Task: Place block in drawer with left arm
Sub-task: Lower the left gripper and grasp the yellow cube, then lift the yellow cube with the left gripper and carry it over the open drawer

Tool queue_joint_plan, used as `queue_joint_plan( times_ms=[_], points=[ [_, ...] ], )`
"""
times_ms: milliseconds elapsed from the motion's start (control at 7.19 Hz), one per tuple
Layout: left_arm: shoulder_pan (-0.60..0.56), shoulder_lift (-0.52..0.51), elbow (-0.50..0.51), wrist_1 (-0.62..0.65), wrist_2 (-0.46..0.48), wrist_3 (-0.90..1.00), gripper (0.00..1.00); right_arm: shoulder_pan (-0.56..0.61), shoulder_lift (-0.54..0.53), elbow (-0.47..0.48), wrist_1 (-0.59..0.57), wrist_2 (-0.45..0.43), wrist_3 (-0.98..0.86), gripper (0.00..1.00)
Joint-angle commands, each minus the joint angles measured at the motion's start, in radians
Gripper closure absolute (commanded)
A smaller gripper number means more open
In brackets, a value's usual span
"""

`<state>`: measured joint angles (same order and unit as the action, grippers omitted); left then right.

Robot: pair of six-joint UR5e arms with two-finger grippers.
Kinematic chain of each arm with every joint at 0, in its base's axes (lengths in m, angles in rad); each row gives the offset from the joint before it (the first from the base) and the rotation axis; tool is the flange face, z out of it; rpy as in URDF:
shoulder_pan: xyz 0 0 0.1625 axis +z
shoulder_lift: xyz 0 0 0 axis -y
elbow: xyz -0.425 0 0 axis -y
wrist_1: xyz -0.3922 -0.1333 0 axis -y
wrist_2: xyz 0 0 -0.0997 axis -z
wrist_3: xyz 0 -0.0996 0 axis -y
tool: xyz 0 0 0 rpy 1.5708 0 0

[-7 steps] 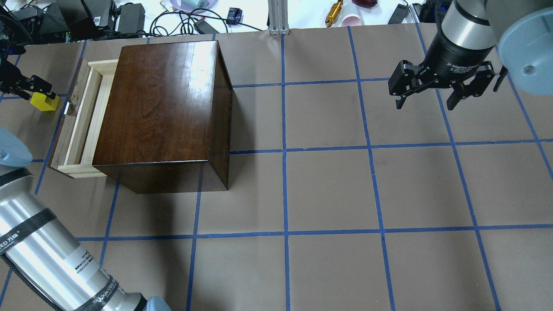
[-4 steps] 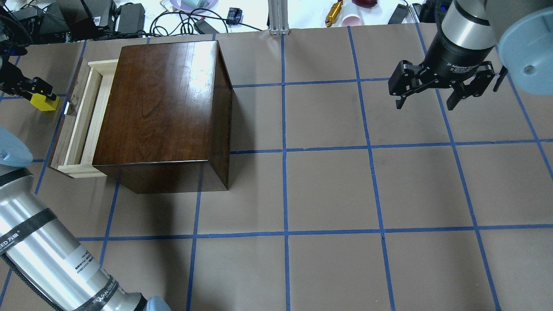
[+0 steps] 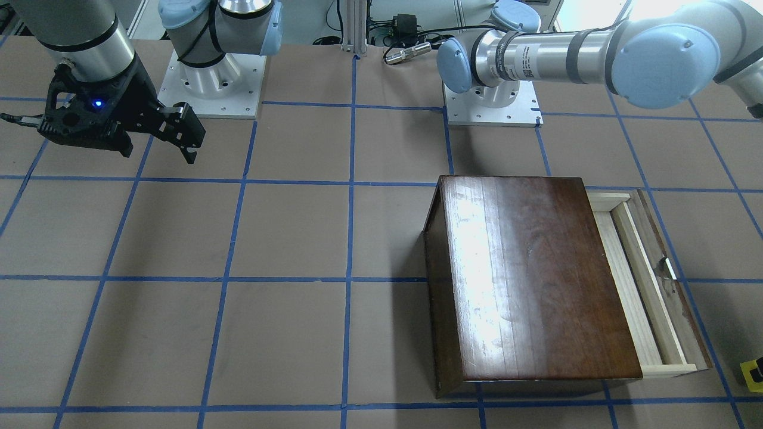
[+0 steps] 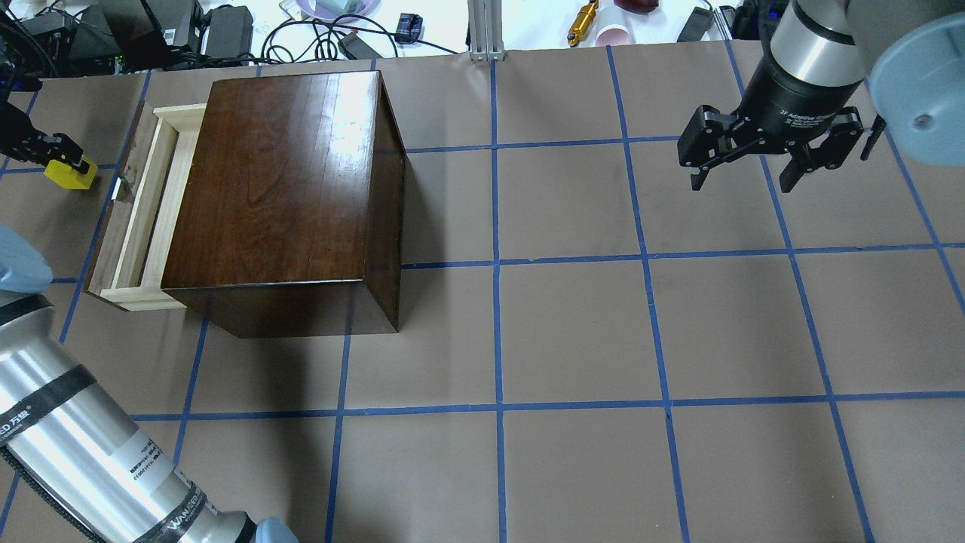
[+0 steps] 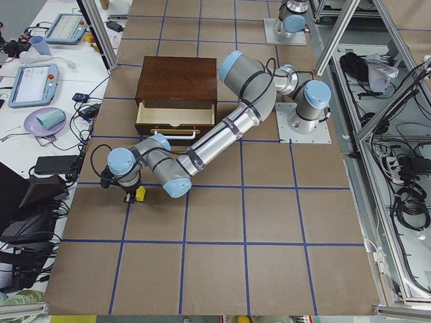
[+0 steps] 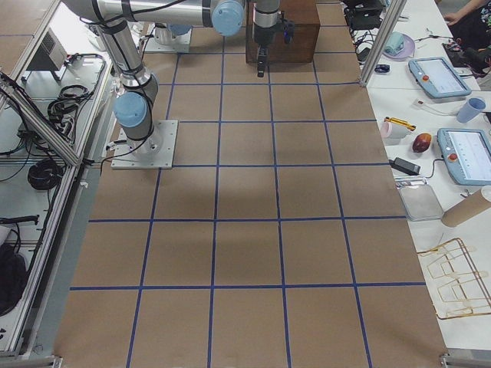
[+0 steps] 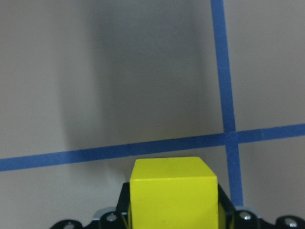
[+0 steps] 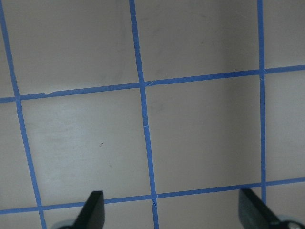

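Note:
The yellow block [image 4: 70,173] is held in my left gripper [image 4: 65,164], whose fingers are shut on its sides at the table's far left. It sits to the left of the drawer's dark front panel, beside it and not over it. The left wrist view shows the block [image 7: 171,193] between the fingers over brown paper. It also shows at the right edge of the front view [image 3: 751,373]. The pale-wood drawer [image 4: 145,207] is pulled out of the dark brown cabinet [image 4: 286,181] and looks empty. My right gripper [image 4: 745,175] is open and empty, far right.
Blue tape lines grid the brown table cover. Cables, power bricks and small items [image 4: 226,30] lie beyond the far edge. My left arm's silver forearm [image 4: 83,452] crosses the near left corner. The drawer's handle [image 4: 117,188] faces the block.
My left gripper has closed on the block. The right arm, cabinet and drawer have not moved.

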<state>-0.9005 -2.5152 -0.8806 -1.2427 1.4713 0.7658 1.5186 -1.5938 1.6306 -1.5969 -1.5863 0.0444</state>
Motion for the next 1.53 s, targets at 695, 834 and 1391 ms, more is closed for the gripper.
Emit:
queue_joint_plan(
  times_ms=[695, 834, 1391],
  points=[
    [-0.037, 0.444, -0.294, -0.258, 0.051, -0.173, 0.78, 0.0, 0.0, 0.0, 0.0, 0.0, 0.0, 0.0],
    [-0.085, 0.481, -0.311, -0.258, 0.052, -0.272, 0.78, 0.0, 0.0, 0.0, 0.0, 0.0, 0.0, 0.0],
    [-0.262, 0.559, -0.418, -0.244, 0.053, -0.485, 0.8, 0.0, 0.0, 0.0, 0.0, 0.0, 0.0, 0.0]
  ],
)
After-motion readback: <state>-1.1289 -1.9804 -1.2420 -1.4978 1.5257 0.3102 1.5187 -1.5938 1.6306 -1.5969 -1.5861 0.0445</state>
